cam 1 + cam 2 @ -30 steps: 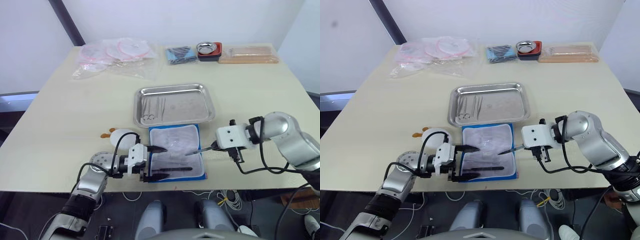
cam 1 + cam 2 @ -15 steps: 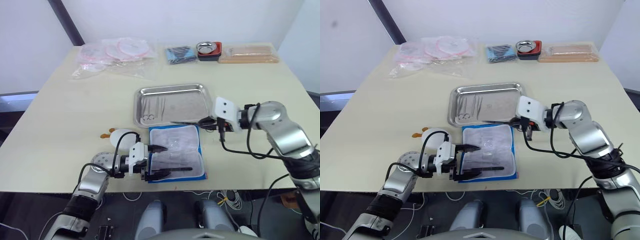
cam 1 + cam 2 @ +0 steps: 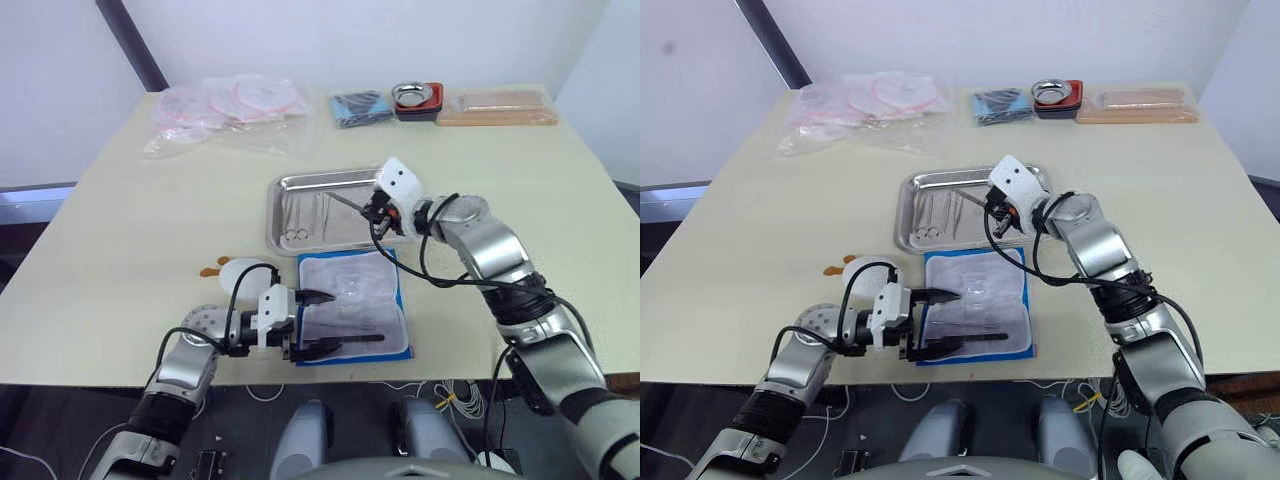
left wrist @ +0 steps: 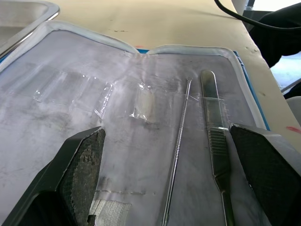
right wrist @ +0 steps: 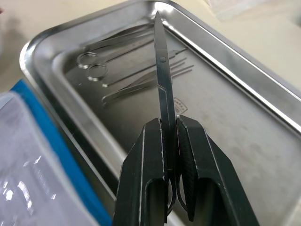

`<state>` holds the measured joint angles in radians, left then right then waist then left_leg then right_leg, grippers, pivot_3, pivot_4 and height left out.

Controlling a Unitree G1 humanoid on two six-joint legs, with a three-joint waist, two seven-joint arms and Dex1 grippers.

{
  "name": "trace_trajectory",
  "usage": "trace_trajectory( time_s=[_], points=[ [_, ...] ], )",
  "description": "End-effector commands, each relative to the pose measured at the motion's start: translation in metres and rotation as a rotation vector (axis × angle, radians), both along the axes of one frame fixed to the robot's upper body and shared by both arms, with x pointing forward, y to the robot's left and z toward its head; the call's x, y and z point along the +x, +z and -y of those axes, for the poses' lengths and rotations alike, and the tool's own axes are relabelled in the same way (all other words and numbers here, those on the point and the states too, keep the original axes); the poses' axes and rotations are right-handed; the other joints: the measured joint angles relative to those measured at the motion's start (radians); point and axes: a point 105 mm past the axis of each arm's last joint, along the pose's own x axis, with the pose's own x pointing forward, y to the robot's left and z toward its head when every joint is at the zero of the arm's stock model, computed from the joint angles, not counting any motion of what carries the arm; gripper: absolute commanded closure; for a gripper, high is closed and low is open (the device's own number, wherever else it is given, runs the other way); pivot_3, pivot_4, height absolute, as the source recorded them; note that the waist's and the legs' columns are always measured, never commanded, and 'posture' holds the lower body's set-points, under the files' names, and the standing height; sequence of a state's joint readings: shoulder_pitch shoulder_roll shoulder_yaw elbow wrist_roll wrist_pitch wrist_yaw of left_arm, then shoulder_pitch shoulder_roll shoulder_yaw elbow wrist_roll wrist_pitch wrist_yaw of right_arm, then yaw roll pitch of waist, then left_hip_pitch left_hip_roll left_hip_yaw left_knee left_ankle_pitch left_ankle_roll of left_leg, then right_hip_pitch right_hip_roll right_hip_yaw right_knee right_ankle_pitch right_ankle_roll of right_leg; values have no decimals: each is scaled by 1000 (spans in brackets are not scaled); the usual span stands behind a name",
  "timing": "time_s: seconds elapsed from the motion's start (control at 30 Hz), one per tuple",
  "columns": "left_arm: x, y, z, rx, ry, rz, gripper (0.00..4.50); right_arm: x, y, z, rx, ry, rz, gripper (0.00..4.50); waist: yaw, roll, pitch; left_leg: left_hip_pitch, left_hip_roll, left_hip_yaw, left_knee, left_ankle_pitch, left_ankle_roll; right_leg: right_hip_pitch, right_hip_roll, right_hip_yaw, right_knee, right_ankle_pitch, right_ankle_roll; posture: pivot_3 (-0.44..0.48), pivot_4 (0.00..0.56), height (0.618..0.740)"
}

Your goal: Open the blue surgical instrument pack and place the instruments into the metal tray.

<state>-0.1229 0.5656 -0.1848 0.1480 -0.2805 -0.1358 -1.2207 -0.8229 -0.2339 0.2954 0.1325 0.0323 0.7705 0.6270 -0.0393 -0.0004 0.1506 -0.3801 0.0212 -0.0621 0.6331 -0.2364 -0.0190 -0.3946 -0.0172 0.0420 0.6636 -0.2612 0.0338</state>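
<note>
While the right gripper point(image 5: 168, 141) pinches a slim silver-grey pair of scissors point(image 5: 162, 84) between its jaws, blades pointing out over the shiny rectangular stainless-steel tray point(image 3: 420, 232), several more thin instruments point(image 3: 308, 212) lie inside the tray toward its 9 o'clock end. Left gripper point(image 3: 318, 323) jaws spread wide, low over the opened blue surgical instrument pack point(image 3: 352, 307), which lies flat on the beige counter point(image 3: 130, 240) just beside the tray's 6 o'clock rim. Two straight tools point(image 4: 212, 122) lie on its whitish lining, between the fingers point(image 4: 87, 157).
</note>
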Motion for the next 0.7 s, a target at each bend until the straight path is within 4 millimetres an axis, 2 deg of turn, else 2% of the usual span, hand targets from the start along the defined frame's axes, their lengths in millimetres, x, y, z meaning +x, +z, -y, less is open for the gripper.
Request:
trace_trajectory(
  time_s=[0.03, 0.3, 0.4, 0.7],
  points=[
    [-12, -35, -9, 80, 57, -160, 0, 14, 14, -6, 74, -103, 10, 4426, -1, 1, 0, 0, 0, 0, 0, 0, 0, 0, 0, 0, 0, 0, 0, 0, 150, 740],
    [-12, -35, -9, 80, 61, -162, 0, 18, 13, -8, 94, -129, -10, 4426, -1, 1, 1, -1, 0, 0, 0, 0, 0, 0, 0, 0, 0, 0, 0, 0, 150, 740],
    [-11, -34, -9, 58, 89, -176, 0, 27, -10, -24, 127, -262, -106, 4426, -6, 2, 1, 0, 0, 1, 0, 0, 0, 0, 0, 1, 0, 0, 0, 0, 150, 740],
    [-14, -34, -9, 48, 101, -184, 0, 28, -32, -39, 115, -291, -164, 4426, -4, 2, 1, -2, 0, 1, 0, 0, 0, -3, 0, 1, -1, 1, -1, 0, 150, 740]
  ],
)
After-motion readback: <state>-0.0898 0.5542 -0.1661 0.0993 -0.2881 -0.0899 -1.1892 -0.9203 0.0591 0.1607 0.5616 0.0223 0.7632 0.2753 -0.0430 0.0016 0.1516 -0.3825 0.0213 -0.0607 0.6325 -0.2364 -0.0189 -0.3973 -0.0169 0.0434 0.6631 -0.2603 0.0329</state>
